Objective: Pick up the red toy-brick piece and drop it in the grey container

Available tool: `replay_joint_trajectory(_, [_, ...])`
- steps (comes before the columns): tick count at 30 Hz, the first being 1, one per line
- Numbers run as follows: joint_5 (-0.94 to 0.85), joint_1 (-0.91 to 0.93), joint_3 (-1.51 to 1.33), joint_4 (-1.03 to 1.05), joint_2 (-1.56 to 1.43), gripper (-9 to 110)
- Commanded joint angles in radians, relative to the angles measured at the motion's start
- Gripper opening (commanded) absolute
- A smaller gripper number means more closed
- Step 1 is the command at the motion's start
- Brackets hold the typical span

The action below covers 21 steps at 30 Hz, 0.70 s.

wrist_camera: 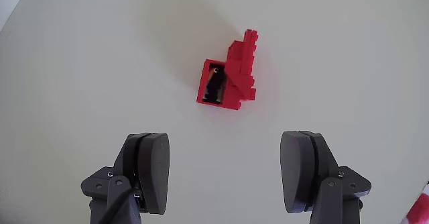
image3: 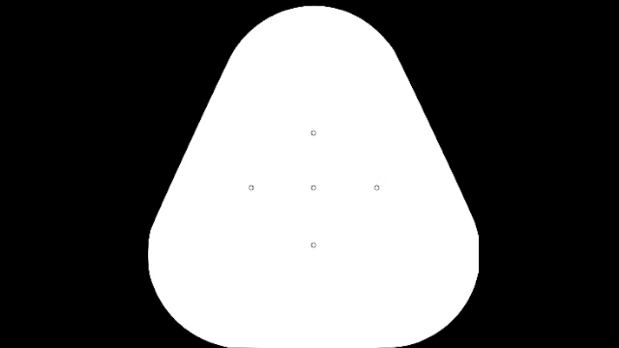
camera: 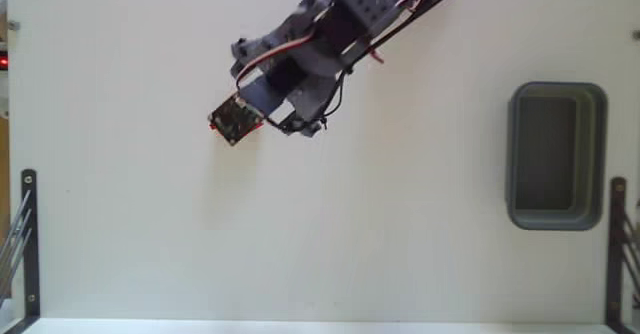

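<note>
Hand (wrist_camera: 228, 174) spread wide, hovering above red toy-brick piece (wrist_camera: 229, 80).

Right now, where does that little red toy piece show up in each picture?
Fixed view: the red toy-brick piece lies upper left of centre, mostly hidden under the arm's tip.
Wrist view: just above centre, on the table beyond the open claw.
Shared landmark: the pale table.

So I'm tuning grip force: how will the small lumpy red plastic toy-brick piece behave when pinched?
The small lumpy red plastic toy-brick piece looks rigid, so it probably won't squash. Its stepped, uneven outline may make it twist between the open gripper pads. Being tiny and partly hollow, it is likely light and could skid on the smooth table.
</note>
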<state>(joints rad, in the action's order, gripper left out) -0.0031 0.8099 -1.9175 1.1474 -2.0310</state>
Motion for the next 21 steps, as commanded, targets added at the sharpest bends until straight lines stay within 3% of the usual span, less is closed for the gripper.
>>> replay_joint_trajectory(1, [0.003,0.016,0.069,-0.027,0.011,110])
replay_joint_trajectory(21, [0.003,0.016,0.242,-0.110,0.267,110])
